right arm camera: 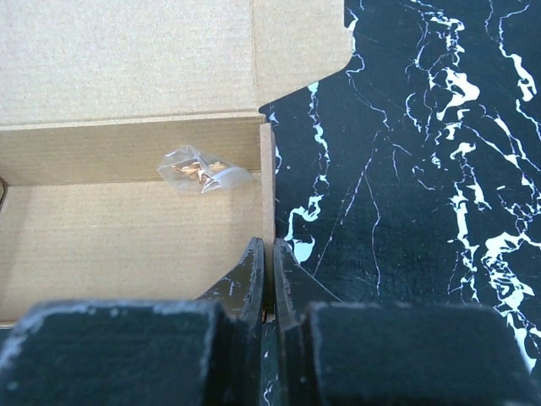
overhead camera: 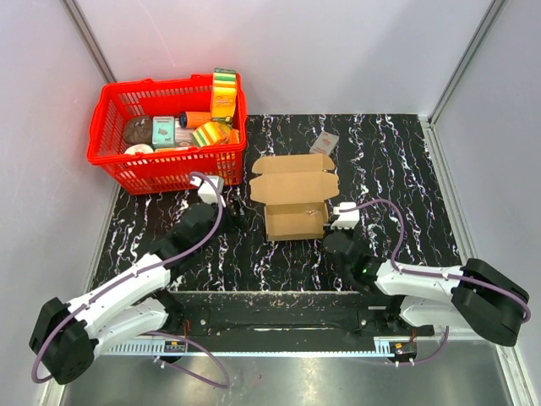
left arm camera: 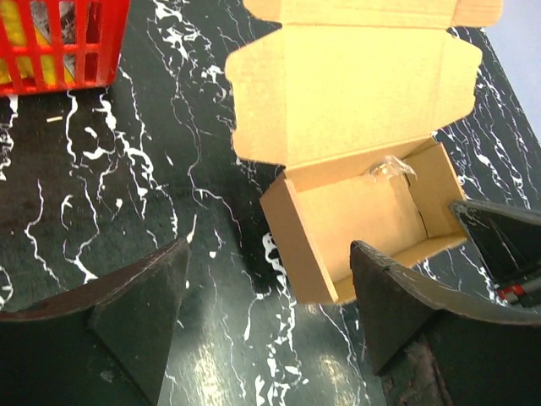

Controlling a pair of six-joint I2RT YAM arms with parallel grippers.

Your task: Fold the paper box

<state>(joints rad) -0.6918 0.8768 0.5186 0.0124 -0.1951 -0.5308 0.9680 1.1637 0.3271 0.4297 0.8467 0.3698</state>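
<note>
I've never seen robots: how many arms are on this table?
2. The left arm comes from near-left, left gripper open beside the paper box; the right arm from near-right, right gripper pinching the box's right wall.

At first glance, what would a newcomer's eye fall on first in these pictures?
The open paper box lies in the middle of the black marbled table, its lid laid back and a small clear plastic bag inside. The right gripper pinches its right wall, while the left gripper stands open near its left side. At the far left, a red basket full of packaged goods is the brightest thing.
</note>
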